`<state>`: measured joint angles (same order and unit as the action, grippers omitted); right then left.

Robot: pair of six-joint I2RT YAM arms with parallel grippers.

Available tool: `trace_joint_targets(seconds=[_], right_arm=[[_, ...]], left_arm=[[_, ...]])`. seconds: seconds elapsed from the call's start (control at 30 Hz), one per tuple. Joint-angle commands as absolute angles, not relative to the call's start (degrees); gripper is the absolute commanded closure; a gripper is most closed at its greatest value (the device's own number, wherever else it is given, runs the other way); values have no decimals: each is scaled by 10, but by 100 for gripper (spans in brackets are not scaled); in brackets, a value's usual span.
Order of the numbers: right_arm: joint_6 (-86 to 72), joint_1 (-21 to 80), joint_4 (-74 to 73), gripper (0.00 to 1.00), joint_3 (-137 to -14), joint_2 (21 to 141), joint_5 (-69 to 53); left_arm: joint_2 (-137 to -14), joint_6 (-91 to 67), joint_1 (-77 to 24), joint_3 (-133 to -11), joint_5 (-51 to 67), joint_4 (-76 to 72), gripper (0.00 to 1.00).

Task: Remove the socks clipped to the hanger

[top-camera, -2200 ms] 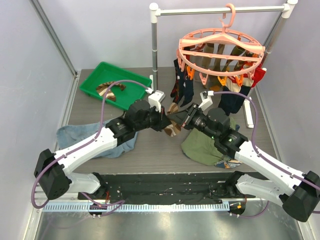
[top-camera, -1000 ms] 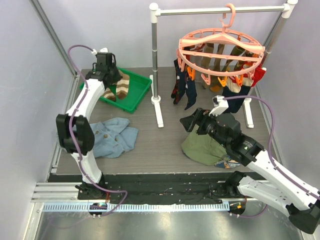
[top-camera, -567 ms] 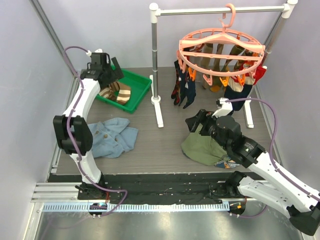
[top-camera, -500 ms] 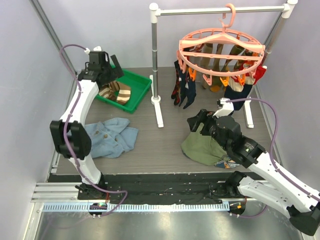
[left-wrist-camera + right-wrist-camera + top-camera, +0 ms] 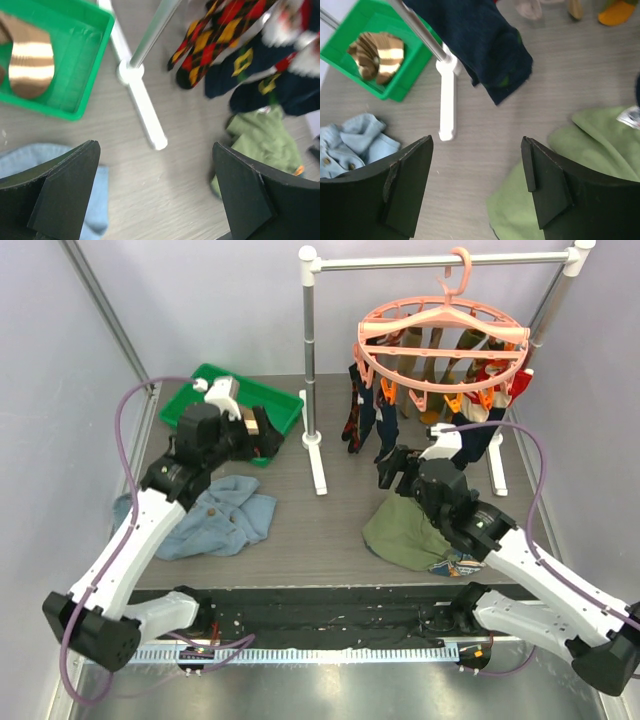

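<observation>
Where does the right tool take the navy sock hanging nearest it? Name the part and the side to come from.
Grip the navy sock at its loose lower end, which hangs free. Come from the near side, where the open right tool faces it. It dangles limp from the hanger, so pinching across the fabric and pulling down should likely free it.
</observation>
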<state>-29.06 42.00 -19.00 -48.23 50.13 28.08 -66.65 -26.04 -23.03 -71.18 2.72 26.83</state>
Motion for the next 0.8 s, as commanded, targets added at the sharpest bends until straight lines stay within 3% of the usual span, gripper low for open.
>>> trace_joint_targets(seconds=[0.0,0.27,0.4,0.57,0.77], right_arm=[[-273,423,-13,23,-468,542,294],[-190,423,144,25,-466,669,366],[-188,422,160,34,-484,718,464],[-166,423,185,46,-496,767,472],[-149,423,130,99,-523,773,433]], left_arm=[[-596,-239,-250,-617,25,188,0],[-554,-235,-269,-587,4,171,0],[-565,-236,-269,-591,4,171,0],[-577,-230,-269,-592,4,174,0],[-583,-221,-269,-595,18,176,0]])
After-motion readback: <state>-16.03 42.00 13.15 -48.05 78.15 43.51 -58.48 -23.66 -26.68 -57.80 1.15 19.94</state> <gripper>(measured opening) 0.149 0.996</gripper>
